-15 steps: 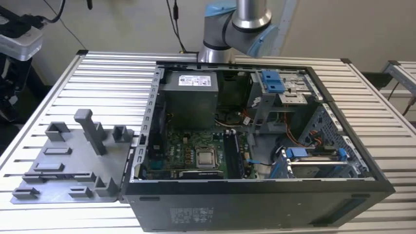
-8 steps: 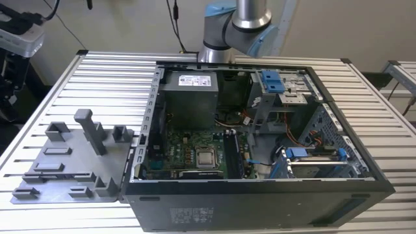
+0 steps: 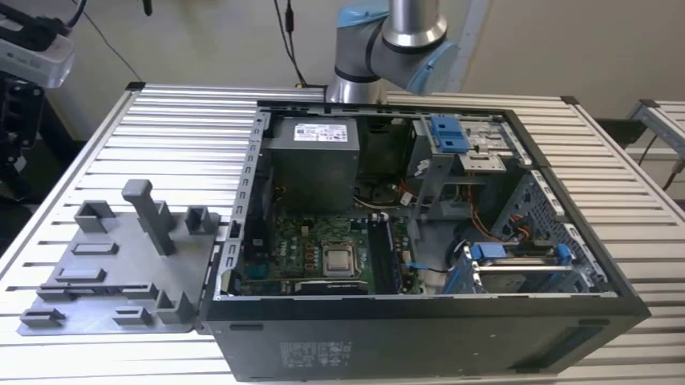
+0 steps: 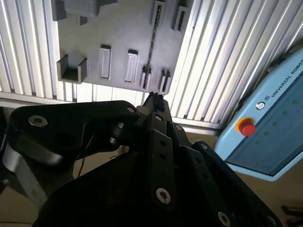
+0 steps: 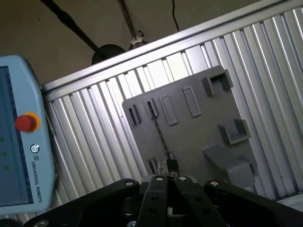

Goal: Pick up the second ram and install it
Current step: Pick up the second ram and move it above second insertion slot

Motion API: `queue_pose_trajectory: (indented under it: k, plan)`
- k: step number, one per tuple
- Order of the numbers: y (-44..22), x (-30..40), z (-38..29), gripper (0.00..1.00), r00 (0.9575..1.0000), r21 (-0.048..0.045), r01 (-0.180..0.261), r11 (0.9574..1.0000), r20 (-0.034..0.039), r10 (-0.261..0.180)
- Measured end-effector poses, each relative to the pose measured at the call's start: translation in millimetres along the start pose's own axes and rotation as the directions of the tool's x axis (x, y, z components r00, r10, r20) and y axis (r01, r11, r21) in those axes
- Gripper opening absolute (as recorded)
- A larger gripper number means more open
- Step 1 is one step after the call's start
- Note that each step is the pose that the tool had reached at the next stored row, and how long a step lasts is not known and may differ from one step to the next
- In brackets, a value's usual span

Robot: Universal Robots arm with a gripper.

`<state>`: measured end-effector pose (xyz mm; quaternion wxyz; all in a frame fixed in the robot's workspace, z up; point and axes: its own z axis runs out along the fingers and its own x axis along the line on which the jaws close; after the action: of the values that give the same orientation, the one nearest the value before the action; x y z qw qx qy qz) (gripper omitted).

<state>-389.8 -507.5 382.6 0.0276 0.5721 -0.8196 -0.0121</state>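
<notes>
Your black gripper point(image 4: 154, 100) had its two fingers squeezed close together, and there was nothing between them. It did not touch anything.

The second ram, a thin dark stick of circuit board point(image 4: 152, 45), stood on its long edge in the flat grey plastic tray point(image 4: 118, 28). You could see it in both wrist views as a thin dark line point(image 5: 160, 136). It ran across the tray between two pairs of small grey holder blocks point(image 4: 144, 78). One end was near the tray edge closest to the bench edge, and the other end pointed to the middle of the tray.

The gripper point(image 5: 165, 166) hung above the ram and was lined up with it. In the second wrist view its tips sat over the ram end nearest the bench edge. In the first wrist view they sat over the other end. So the gripper was up over the stick and apart from it.

A light blue control box with a red button point(image 5: 19, 142) sat off to one side of the tray.

In the exterior view the grey tray point(image 3: 118, 273) lay on the silver slatted bench point(image 3: 192, 136) near its edge on the exterior view's left. The big open black computer case point(image 3: 428, 337) lay just beside it. The silver and blue robot arm point(image 3: 391, 48) stood at the far edge of the bench.
</notes>
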Motion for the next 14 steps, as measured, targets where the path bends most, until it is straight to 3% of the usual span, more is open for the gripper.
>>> queue_pose_trajectory:
  k: [4, 9, 14]
  plan:
    - [0.0, 0.0, 0.0, 0.11, 0.9986, 0.0016, 0.053, 0.9986, -0.0028, -0.053]
    - [0.0, 0.0, 0.0, 0.11, 0.9929, 0.0034, 0.119, 0.9929, -0.0063, -0.119]
    - [0.0, 0.0, 0.0, 0.11, 0.9905, 0.0038, 0.137, 0.9906, -0.0074, -0.137]
